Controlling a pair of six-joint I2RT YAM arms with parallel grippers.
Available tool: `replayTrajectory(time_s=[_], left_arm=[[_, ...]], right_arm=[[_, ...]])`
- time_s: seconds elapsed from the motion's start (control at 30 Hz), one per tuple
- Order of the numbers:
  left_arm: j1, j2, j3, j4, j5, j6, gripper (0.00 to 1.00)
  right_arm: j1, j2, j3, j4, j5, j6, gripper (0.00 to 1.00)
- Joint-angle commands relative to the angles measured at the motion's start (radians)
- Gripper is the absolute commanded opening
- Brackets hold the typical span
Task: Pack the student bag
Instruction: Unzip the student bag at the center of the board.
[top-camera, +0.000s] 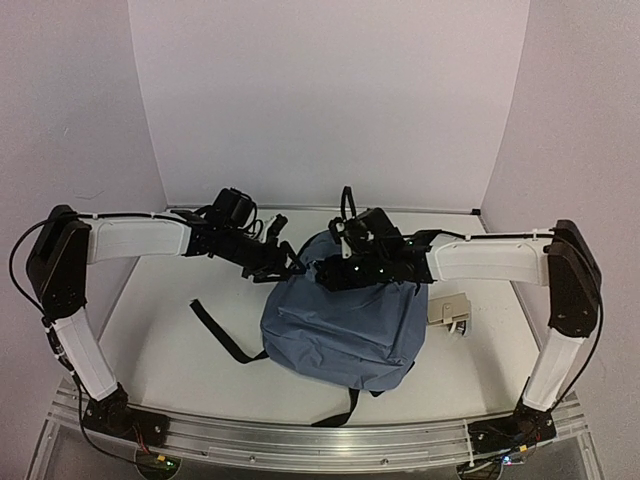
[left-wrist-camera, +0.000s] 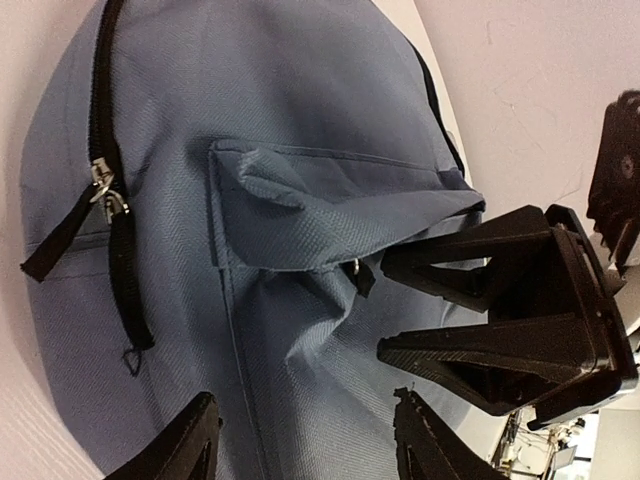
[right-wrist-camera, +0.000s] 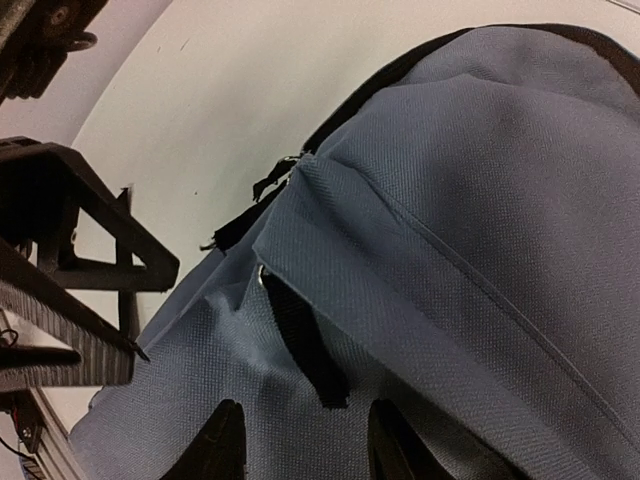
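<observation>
left gripper (left-wrist-camera: 305, 400) and right gripper (right-wrist-camera: 305, 410) are spread over the slate-blue fabric backpack (top-camera: 340, 320); centre the black zipper strap (right-wrist-camera: 300, 340) before pinching.

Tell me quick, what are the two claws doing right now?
Left gripper: open, poised over the student bag fabric.
Right gripper: open, straddling a black zipper pull, not pinching it.
</observation>
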Motion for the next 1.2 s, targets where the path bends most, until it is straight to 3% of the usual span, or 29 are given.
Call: replayTrajectory(time_s=[0.0,0.13,0.33,0.5,0.63,0.9,1.17], left_arm=[[-0.023,0.053,0.082,-0.004,0.022,0.035,0.56],[-0.032,0.089,0.112,-0.030,0.006,0.050,0.49],[-0.040,0.097,0.111,-0.024,-0.004,0.050,0.25],[-0.041,0.097,0.100,-0.019,-0.011,0.045,0.03],[-0.042,0.089,0.091,-0.022,-0.035,0.040,0.00],[0.011,0.059,0.015,0.021,-0.098,-0.048,0.00],[0.078,-0.035,-0.081,0.018,-0.158,-0.058,0.00]], right_arm=[[0.006,0.033,0.073,-0.012,0.074,-0.022,0.37],[0.009,0.065,0.096,-0.022,0.114,-0.037,0.36],[0.020,0.117,0.138,-0.037,0.143,-0.051,0.33],[0.038,0.146,0.162,-0.052,0.215,-0.055,0.17],[0.042,0.148,0.162,-0.088,0.344,-0.014,0.00],[0.044,0.006,0.061,-0.110,0.486,0.069,0.00],[0.040,-0.127,-0.074,-0.243,0.581,0.139,0.00]])
